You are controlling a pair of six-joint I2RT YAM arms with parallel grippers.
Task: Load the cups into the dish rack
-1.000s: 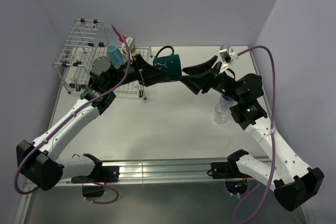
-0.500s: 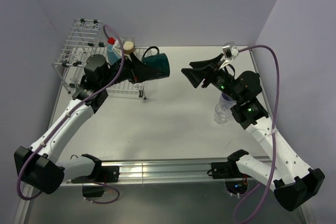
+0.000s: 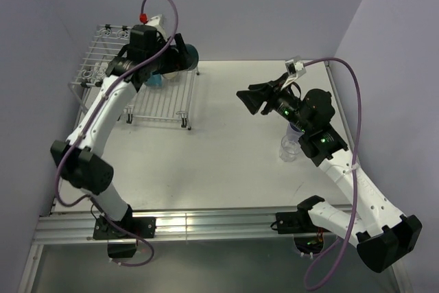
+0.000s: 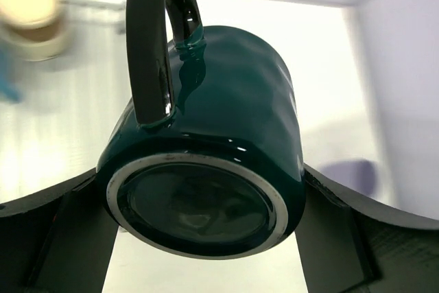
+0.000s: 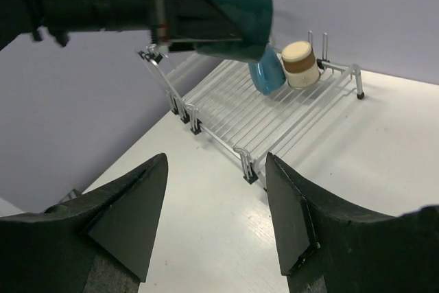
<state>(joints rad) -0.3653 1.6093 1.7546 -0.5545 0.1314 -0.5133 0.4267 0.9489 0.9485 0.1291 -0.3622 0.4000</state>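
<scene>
While the dark teal mug (image 4: 226, 101) is held clamped in the left hand (image 3: 170, 56) above the dish rack (image 3: 161, 104), lowering onto its slats is judged the next move; the right hand (image 5: 216, 211) is spread apart, empty.

Light even and diffuse, from overhead; shadows on the white table (image 3: 226, 162) faint. My left wrist view: table washed out, tan cup (image 4: 31, 12) blurred, sharp glints on the dark teal mug (image 4: 233, 114). My right fingers (image 5: 130, 217) read soft; rack (image 5: 274, 114) crisp.
</scene>
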